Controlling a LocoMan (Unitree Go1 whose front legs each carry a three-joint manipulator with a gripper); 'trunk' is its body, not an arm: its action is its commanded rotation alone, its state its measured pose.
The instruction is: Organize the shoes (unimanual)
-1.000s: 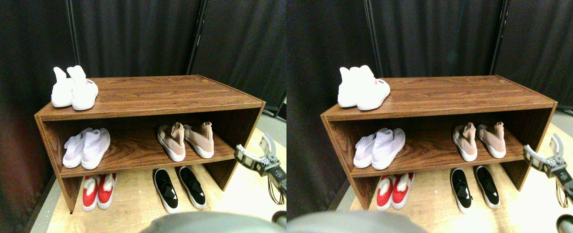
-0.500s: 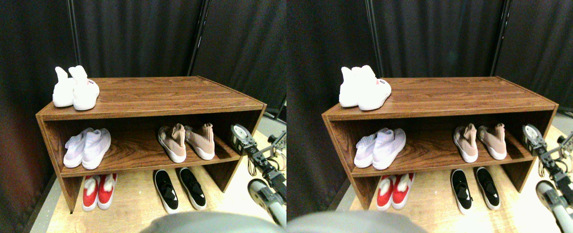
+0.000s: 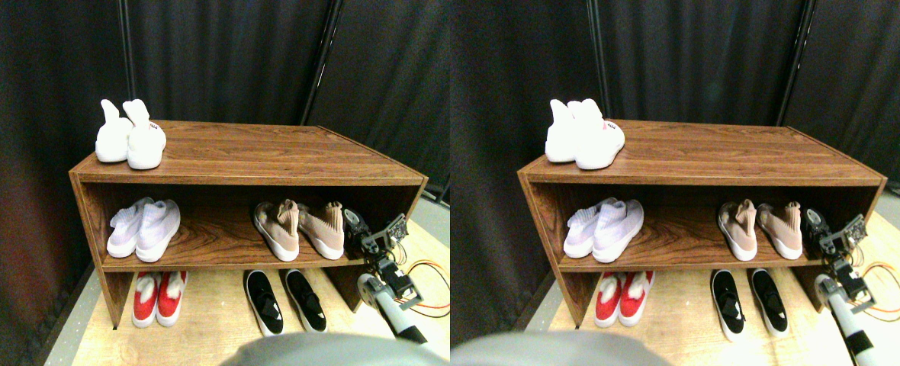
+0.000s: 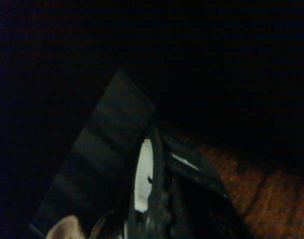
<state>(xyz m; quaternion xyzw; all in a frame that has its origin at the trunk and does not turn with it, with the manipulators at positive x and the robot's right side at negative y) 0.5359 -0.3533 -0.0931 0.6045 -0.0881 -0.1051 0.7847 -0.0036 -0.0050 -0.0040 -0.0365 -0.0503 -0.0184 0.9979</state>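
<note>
At the left end of the shoe rack's (image 3: 267,181) top board, close to its front left corner, the white pair (image 3: 130,138) stood side by side; the rest of that board ran bare to the right edge. On the middle shelf, the pale-lavender pair (image 3: 144,228) sat near the left wall, toes at the front lip, with an open stretch of shelf between them and the dusty-pink pair (image 3: 301,229). On the floor under the shelf, the red pair (image 3: 158,296) lay by the left leg and the black slip-ons (image 3: 284,300) lay further right, apart from each other and angled slightly. My gripper (image 3: 360,230) was at the right end of the middle shelf, inside the opening, in the narrow room between the right pink shoe and the rack's right wall, just beside that shoe. Whether my jaws were spread or pressed together I could not tell; my wrist camera showed only darkness, my jaw frame (image 4: 159,199) and a patch of wood grain.
</note>
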